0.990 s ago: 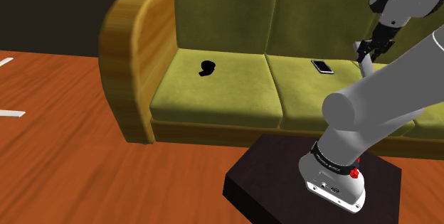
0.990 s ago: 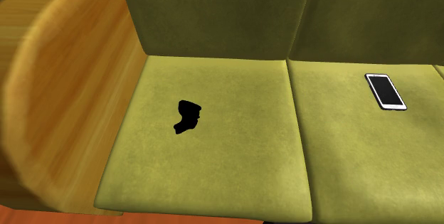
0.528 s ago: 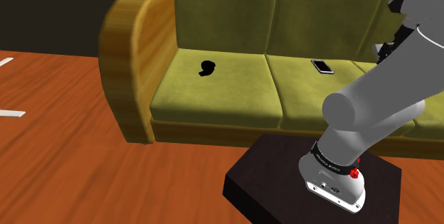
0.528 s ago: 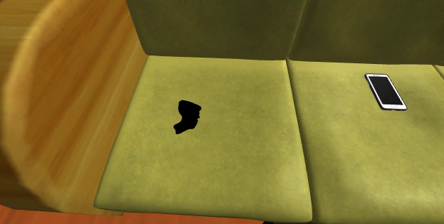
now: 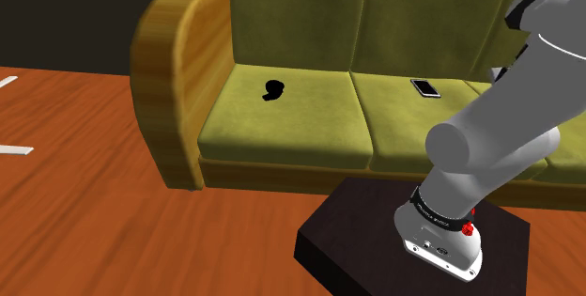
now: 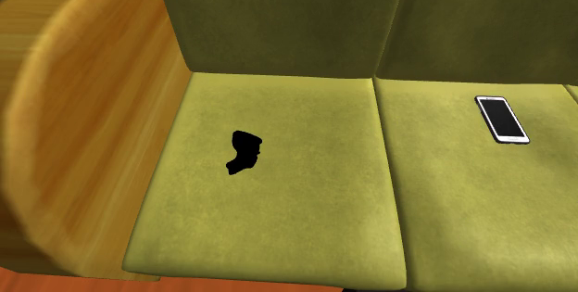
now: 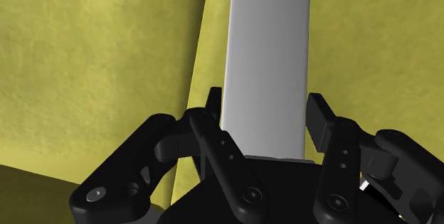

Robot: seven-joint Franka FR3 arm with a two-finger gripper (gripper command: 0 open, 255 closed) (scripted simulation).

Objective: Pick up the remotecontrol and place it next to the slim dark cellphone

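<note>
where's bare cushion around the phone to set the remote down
Room for the remote beside the cellphone: the wide patch of the middle cushion up to the seam, and everything toward the front edge. The end cushion by the armrest is free but for the black object. Nowhere is crowded.

The shoulder view looks down from beside the stand, behind the gripper, toward the sofa. The second exterior view hangs nearer over the same 2 seat cushions. The wrist view looks along that gripper, past its clasped grey remote control, at upholstery close ahead.
</note>
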